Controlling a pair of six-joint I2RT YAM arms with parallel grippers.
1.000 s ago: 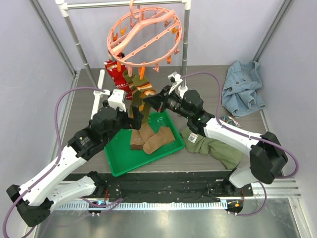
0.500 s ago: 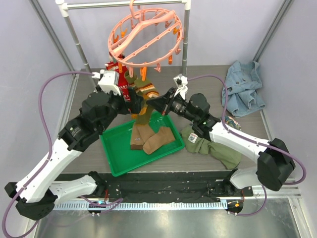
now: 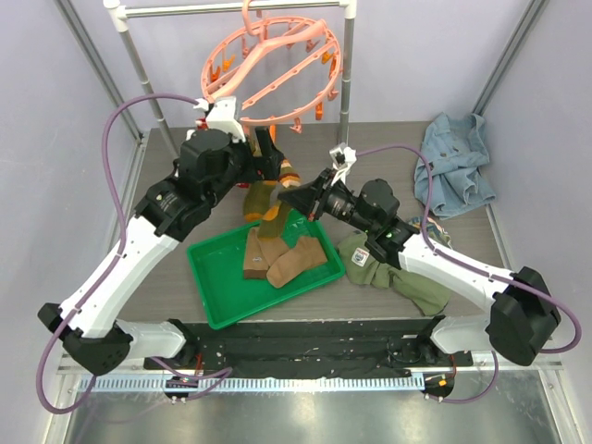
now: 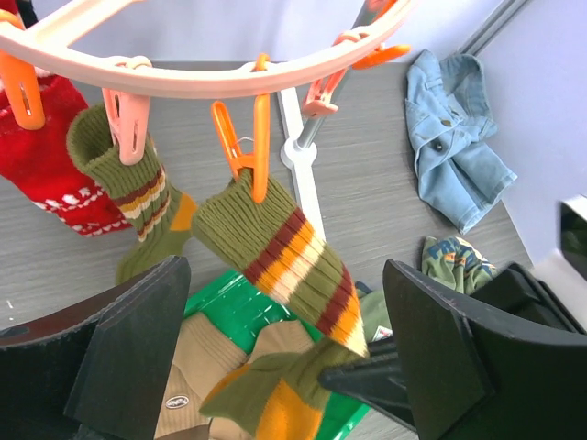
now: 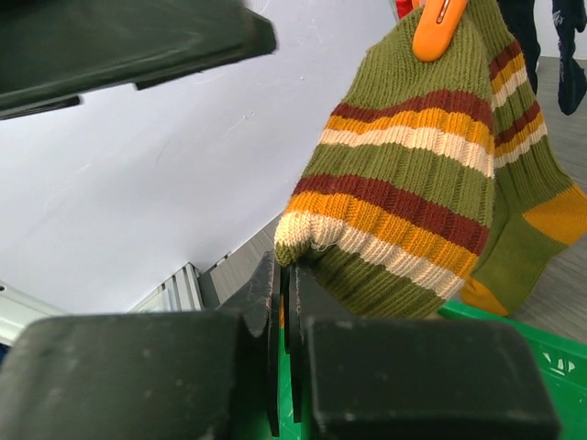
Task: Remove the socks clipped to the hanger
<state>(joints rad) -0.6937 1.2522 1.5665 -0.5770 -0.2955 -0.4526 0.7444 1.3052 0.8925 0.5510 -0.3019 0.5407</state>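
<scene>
Orange peg [image 4: 261, 142] holds striped sock [image 4: 284, 257], seemingly over green tray [image 3: 217, 282].

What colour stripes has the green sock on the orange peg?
The sock has dark red, orange and cream stripes; clearest in right wrist view.

The striped sock [image 4: 284, 266] is thick knitted cloth with bumpy ribs, and it looks soft and fuzzy. The red sock [image 4: 46, 147] looks woolly too. The hanger [image 4: 183, 81] is smooth pink plastic, a little shiny. Its pegs [image 4: 261, 147] are orange and pink plastic. The tray [image 3: 211, 287] is shiny green plastic. The table [image 4: 367, 183] looks like dull dark wood. The blue jacket [image 4: 454, 147] is rough denim cloth.
</scene>
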